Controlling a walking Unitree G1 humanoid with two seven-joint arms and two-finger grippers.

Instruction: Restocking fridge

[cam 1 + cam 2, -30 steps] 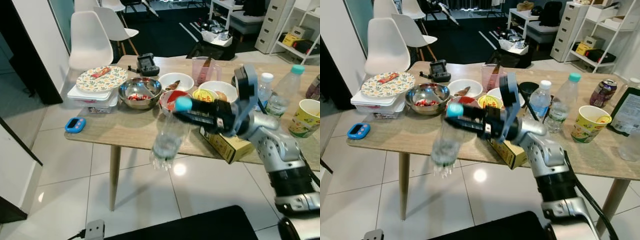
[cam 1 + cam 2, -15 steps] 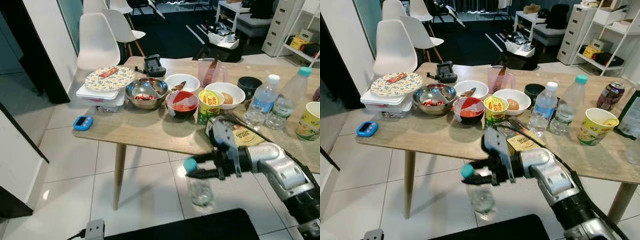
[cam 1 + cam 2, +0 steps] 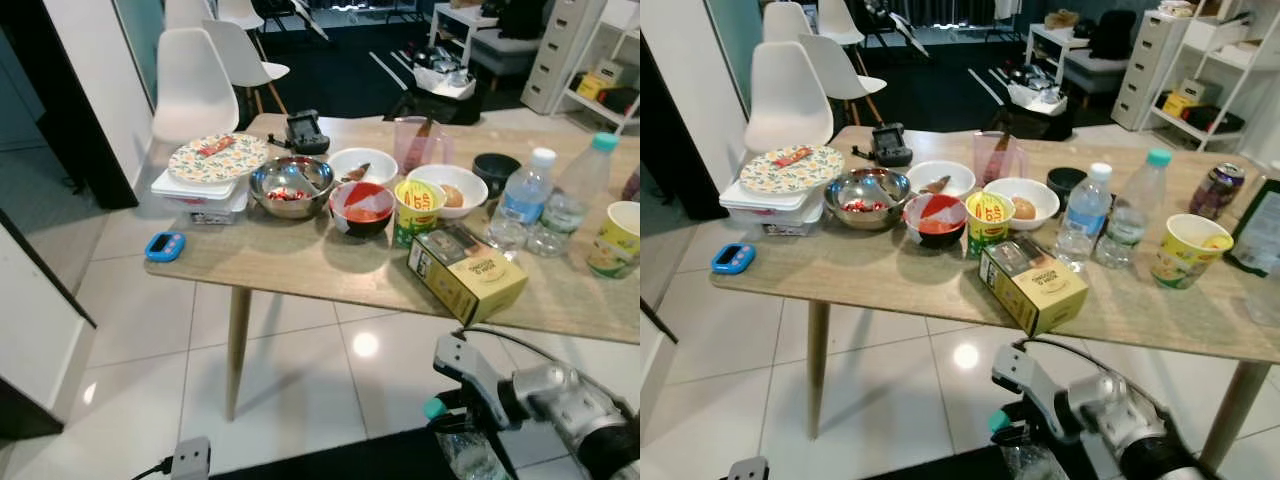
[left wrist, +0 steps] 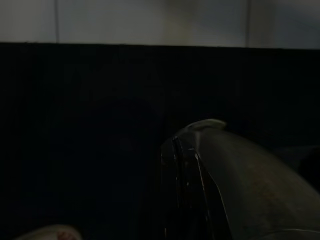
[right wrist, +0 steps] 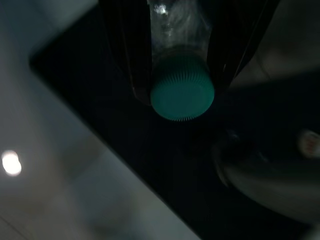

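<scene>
A clear plastic water bottle (image 3: 466, 457) with a teal cap (image 3: 433, 408) hangs low in front of the wooden table (image 3: 280, 262), well below its front edge. My right gripper (image 3: 452, 418) is shut on it just under the cap. In the right wrist view the teal cap (image 5: 182, 93) sits between the two black fingers (image 5: 131, 55), and the bottle's clear body (image 5: 180, 22) runs away from the lens. The left wrist view is very dark, with a grey curved surface (image 4: 240, 180) in it. Two more water bottles (image 3: 523, 198) (image 3: 572, 190) stand on the table at the right.
On the table are a yellow box (image 3: 466, 273), a steel bowl (image 3: 291, 185), a red bowl (image 3: 363, 207), a yellow noodle cup (image 3: 417, 208), a plate on a container (image 3: 208, 160) and a blue timer (image 3: 165, 245). White chairs (image 3: 195, 85) stand behind. White tile floor (image 3: 290, 390) lies below.
My right arm has swung down with the bottle, from table height to low near the floor. The yellow box, covered by the arm before, now shows in full.
</scene>
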